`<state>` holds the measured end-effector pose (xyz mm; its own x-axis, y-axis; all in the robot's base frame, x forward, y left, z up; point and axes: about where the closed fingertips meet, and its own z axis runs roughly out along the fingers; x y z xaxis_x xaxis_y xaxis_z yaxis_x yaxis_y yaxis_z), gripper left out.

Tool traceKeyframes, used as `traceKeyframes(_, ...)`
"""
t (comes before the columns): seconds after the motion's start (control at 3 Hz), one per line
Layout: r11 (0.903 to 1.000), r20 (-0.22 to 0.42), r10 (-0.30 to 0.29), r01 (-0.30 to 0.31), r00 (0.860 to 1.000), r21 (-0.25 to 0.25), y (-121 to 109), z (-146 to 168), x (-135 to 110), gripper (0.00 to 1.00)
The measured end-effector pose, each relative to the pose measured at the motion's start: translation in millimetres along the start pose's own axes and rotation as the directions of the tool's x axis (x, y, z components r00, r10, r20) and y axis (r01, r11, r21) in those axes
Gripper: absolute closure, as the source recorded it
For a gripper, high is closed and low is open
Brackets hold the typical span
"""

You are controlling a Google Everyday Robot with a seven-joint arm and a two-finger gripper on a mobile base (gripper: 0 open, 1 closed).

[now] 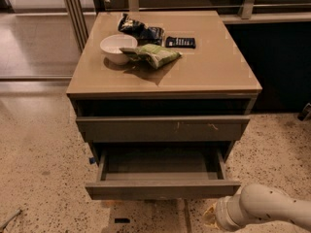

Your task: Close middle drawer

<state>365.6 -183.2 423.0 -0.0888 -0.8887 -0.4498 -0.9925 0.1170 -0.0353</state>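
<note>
The middle drawer (163, 189) is pulled far out of the cabinet, low in the camera view. Its front is plain and grey-brown, and its dark box interior (160, 161) holds nothing that I can see. Above it sits a similar drawer front with small pale scratch marks (194, 126), out only slightly, with a dark gap above it. My white arm (265, 208) comes in from the bottom right. My gripper (210, 216) is at its left end, just below and in front of the right end of the middle drawer's front. It is just above the bottom frame edge.
The cabinet top (214, 67) carries a white bowl (116, 47), a green snack bag (154, 55), a dark snack bag (141, 30) and a small black device (181, 41). Speckled floor surrounds the cabinet. A dark panel (282, 67) stands to the right, metal posts (73, 13) at the back left.
</note>
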Motion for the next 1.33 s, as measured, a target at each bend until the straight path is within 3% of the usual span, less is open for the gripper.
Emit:
traceKeyframes(0.33,0.9875,0.031,-0.084,0.079,0.996,0.136,-24,9,3,1.0)
traceKeyframes(0.67,0.9622,0.08,-0.149,0.126,0.986,0.241,-50,17,-1,1.0)
traceKeyframes(1.33,0.9298,0.155,-0.199,0.136,0.968,0.342,-90,30,-10,1.0)
